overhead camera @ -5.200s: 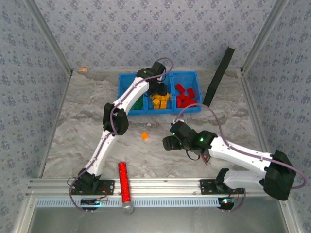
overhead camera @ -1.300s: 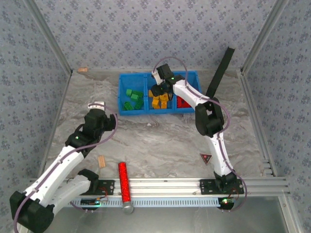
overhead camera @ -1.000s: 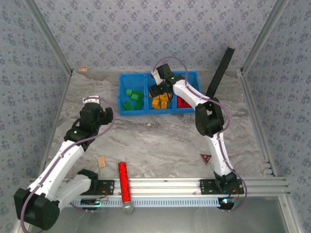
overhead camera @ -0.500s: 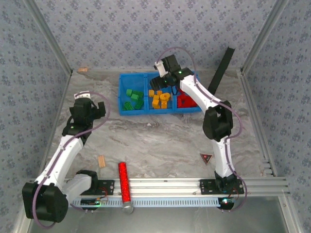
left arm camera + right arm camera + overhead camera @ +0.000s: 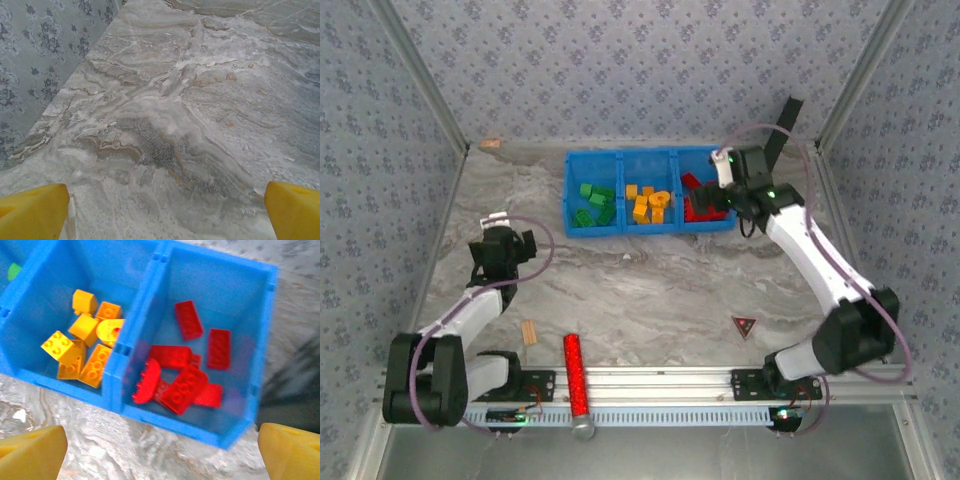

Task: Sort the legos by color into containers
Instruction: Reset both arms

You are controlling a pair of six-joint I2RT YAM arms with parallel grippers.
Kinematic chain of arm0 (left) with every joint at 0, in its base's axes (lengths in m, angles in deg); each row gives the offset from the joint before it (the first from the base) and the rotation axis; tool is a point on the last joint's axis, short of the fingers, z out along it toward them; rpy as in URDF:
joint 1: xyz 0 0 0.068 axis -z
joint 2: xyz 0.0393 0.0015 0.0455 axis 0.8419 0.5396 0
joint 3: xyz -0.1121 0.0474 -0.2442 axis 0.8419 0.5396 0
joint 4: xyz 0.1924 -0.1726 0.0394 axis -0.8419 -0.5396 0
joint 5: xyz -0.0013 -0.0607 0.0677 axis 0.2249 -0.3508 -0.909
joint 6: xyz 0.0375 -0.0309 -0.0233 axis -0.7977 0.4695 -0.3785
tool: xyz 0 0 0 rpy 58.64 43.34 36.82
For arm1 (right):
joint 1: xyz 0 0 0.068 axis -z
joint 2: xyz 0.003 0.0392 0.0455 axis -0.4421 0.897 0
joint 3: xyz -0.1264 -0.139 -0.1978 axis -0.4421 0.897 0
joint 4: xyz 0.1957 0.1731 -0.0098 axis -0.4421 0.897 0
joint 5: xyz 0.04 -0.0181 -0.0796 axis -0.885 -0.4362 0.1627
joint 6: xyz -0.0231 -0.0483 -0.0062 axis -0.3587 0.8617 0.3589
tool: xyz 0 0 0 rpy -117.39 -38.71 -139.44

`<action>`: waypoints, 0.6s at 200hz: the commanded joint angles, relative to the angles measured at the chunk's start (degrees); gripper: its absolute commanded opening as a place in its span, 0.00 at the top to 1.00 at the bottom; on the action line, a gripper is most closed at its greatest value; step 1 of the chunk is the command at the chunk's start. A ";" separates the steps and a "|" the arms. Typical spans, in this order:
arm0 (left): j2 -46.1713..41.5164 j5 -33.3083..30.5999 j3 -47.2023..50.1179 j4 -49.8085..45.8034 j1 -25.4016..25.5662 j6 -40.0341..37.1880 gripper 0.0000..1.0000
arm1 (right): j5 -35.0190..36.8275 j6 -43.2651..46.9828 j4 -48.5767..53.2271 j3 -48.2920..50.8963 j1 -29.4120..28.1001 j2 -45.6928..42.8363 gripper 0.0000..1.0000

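The blue bin [image 5: 651,228] stands at the back of the table with three compartments. Green legos [image 5: 592,204] lie in the left one, yellow legos [image 5: 649,204] in the middle, red legos [image 5: 697,203] in the right. My right gripper [image 5: 728,198] hovers over the bin's right end, open and empty. In its wrist view, the gripper [image 5: 160,452] is above the bin's front wall [image 5: 165,415], with red legos [image 5: 185,375] and yellow legos [image 5: 82,350] beyond. My left gripper [image 5: 504,246] is open over bare marble [image 5: 170,125] near the left wall.
A red glittery cylinder [image 5: 576,375] and a tan wooden block [image 5: 529,332] lie near the front rail. A small red triangle [image 5: 745,325] sits at front right. The black panel [image 5: 775,135] leans to the right of the bin. The left wall [image 5: 45,60] is close to my left gripper.
My right arm has swung from over the middle compartment out to the bin's right end. My left arm has drawn back toward the left wall. The orange brick seen earlier on the table is gone.
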State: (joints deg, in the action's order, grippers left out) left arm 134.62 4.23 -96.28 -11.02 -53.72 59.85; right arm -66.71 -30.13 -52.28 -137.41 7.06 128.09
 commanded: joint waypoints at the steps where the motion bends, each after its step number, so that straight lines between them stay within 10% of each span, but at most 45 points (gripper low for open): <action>1: 4.64 5.80 0.69 15.83 -2.03 -1.91 0.00 | 4.38 -2.60 -2.82 7.77 1.27 -4.94 0.00; 120: 21.07 18.65 0.09 28.29 -5.22 -4.77 0.00 | 11.93 -1.81 -29.41 50.71 8.56 -44.10 0.00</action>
State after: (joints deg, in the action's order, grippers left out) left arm 155.60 19.88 -96.46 11.16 -58.25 55.35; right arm -57.16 -33.54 -71.16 -90.97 14.64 87.54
